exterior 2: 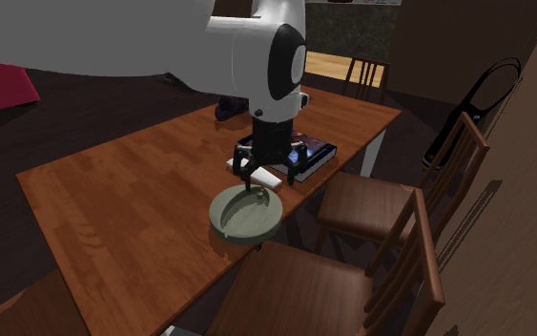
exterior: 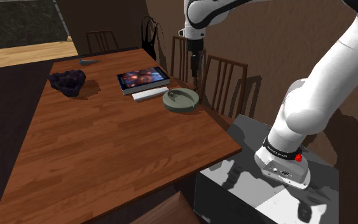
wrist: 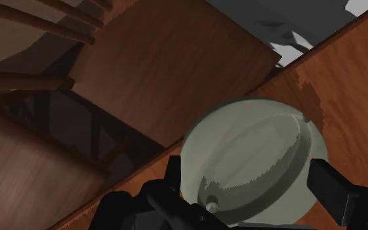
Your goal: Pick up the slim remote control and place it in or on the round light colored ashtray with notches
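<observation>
Jaws on your gripper stand apart and clasp nothing: in the wrist view the two black fingers flank the round pale ashtray without touching it. In the shoulder view the gripper hangs at upper centre, just above the ashtray and close to the table's right edge, where a wooden chair stands. Just beside the ashtray, toward the shoulder view's left, the slim white remote lies flat on the wooden table, pressed along the near edge of a book with a bright cover. Judging from that, the pick is not yet done and you are at the approach. Your next move calls for shifting the hand off the ashtray and over the remote, turning the wrist so the fingers straddle its narrow width, then descending until they reach the tabletop on either side. Mind the book: one finger has to slip into the seam between it and the remote, so a slight offset could land on the cover.
</observation>
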`<move>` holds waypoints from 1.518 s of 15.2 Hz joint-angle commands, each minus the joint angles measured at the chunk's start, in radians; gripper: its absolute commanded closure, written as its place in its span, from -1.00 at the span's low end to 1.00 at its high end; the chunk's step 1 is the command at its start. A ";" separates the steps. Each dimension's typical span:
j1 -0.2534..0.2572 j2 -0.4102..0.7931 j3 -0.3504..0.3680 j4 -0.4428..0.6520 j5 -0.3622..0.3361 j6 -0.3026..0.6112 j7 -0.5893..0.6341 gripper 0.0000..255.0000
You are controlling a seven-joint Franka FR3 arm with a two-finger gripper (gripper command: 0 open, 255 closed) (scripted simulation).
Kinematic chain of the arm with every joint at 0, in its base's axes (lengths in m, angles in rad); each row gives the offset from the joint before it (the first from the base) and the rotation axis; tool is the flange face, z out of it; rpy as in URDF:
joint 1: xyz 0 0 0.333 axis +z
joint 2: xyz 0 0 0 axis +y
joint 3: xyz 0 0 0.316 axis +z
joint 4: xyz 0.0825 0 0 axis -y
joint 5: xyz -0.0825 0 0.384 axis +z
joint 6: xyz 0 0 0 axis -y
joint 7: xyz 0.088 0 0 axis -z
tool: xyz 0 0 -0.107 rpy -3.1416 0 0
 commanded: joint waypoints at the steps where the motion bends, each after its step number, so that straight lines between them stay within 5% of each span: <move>1: 0.013 0.079 -0.006 0.048 0.011 0.036 -0.063 -1.00; 19: 0.062 0.707 0.090 0.638 0.086 0.128 -0.491 -1.00; 23: 0.063 0.738 0.095 0.639 0.087 0.159 -0.501 -1.00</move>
